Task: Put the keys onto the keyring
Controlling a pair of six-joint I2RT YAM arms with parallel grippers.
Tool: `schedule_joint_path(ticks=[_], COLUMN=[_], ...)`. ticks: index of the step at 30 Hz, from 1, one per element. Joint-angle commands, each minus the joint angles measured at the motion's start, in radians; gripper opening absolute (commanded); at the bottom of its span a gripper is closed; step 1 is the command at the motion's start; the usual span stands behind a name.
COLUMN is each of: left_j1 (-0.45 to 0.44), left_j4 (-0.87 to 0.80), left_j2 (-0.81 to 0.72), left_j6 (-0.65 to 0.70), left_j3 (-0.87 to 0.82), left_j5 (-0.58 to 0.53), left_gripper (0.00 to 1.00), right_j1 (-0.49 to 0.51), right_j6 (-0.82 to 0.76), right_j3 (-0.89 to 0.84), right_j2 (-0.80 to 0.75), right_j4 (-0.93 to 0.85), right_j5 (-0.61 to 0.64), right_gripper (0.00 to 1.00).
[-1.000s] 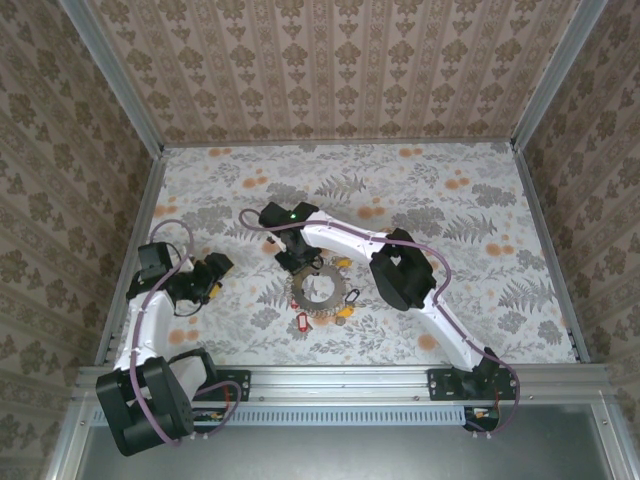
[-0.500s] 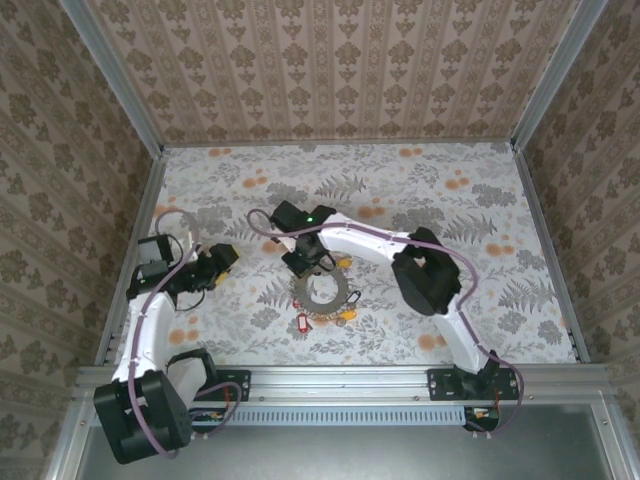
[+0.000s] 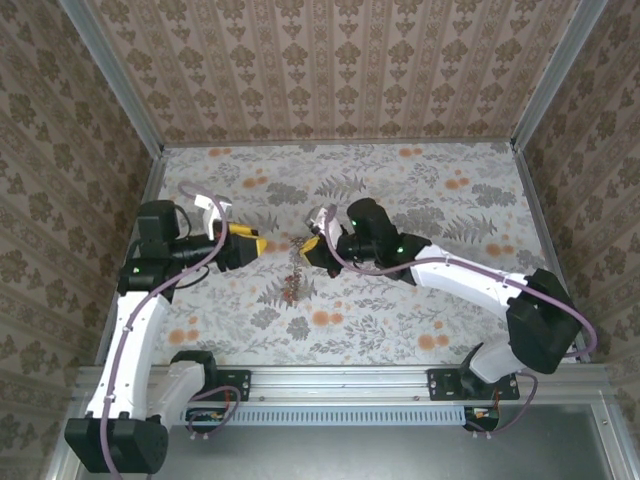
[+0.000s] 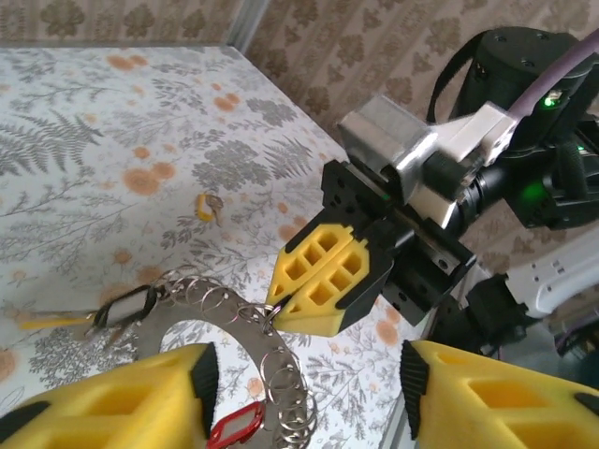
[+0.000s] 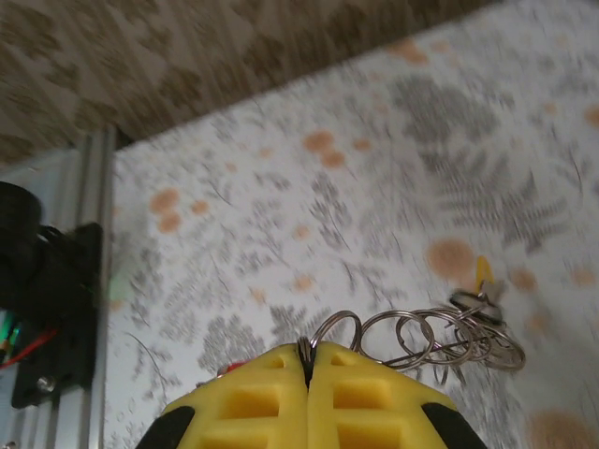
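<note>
Your right claw (image 4: pixel 285 299) is clamped shut on the keyring (image 4: pixel 253 327) rim. Your left claw (image 4: pixel 304 379), half-open and empty, faces the keyring, just beside it.

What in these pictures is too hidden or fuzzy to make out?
- Top view: the keyring is a thin streak under the right gripper; what hangs on it is too small to count.
- Left wrist view: the ring's lower part is hidden behind a finger of the left gripper; the red tag is cut by the bottom edge.
- Right wrist view: blurred; whether the yellow tag is on the ring or loose is unclear.
</note>
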Motion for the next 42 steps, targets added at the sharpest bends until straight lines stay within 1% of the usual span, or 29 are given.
schedule_joint_path(ticks=[1,4,5,6,7,9,10,11,15,18,22,25,26,29,31,37,42], left_j1=[-0.034,-0.076,-0.085,-0.093,-0.102,-0.119,-0.125,-0.130,-0.152,-0.180,-0.213,-0.234,-0.240,-0.248,-0.251,-0.254,-0.256], left_j4=[-0.187,-0.295,-0.319,-0.323,-0.287,-0.112,-0.063,-0.040,-0.040,-0.034,0.000,0.021,0.025,0.030,0.027,0.024,0.021], left_j2=[0.005,0.014,0.010,0.002,-0.007,-0.041,-0.055,-0.067,-0.081,-0.077,-0.078,-0.079,-0.078,-0.076,-0.079,-0.089,-0.099], left_j6=[0.337,0.616,0.713,0.782,0.775,0.594,0.531,0.512,0.516,0.517,0.524,0.532,0.536,0.545,0.548,0.560,0.557], left_j3=[0.065,0.069,0.058,0.043,0.027,-0.021,-0.037,-0.048,-0.064,-0.075,-0.089,-0.095,-0.096,-0.100,-0.103,-0.118,-0.123], left_j5=[0.099,0.221,0.274,0.306,0.306,0.217,0.175,0.139,0.057,0.019,0.002,-0.017,-0.023,-0.032,-0.034,-0.082,-0.114], left_gripper=[0.46,0.27,0.24,0.23,0.24,0.27,0.29,0.29,0.29,0.25,0.19,0.18,0.18,0.13,0.12,0.13,0.17], right_j1=[-0.010,-0.012,-0.011,-0.011,-0.012,-0.011,-0.012,-0.012,-0.011,-0.012,-0.010,0.000,0.004,0.016,0.024,0.026,0.027], right_j6=[0.023,0.048,0.059,0.065,0.066,0.069,0.069,0.069,0.068,0.068,0.059,0.043,0.031,-0.025,-0.069,-0.084,-0.087], right_j3=[-0.047,-0.085,-0.100,-0.114,-0.123,-0.136,-0.141,-0.145,-0.147,-0.143,-0.134,-0.124,-0.119,-0.099,-0.091,-0.091,-0.094], right_j2=[-0.047,-0.050,-0.050,-0.050,-0.051,-0.053,-0.053,-0.055,-0.049,-0.042,-0.032,-0.027,-0.027,-0.033,-0.039,-0.052,-0.061], right_j4=[0.342,0.492,0.538,0.574,0.599,0.626,0.633,0.640,0.652,0.657,0.653,0.630,0.611,0.528,0.472,0.447,0.443], right_j5=[-0.152,-0.190,-0.189,-0.189,-0.191,-0.203,-0.214,-0.226,-0.256,-0.265,-0.275,-0.281,-0.283,-0.291,-0.294,-0.303,-0.297], right_gripper=[0.00,0.00,0.00,0.00,0.00,0.00,0.00,0.00,0.00,0.00,0.00,0.00,0.00,0.00,0.00,0.00,0.00])
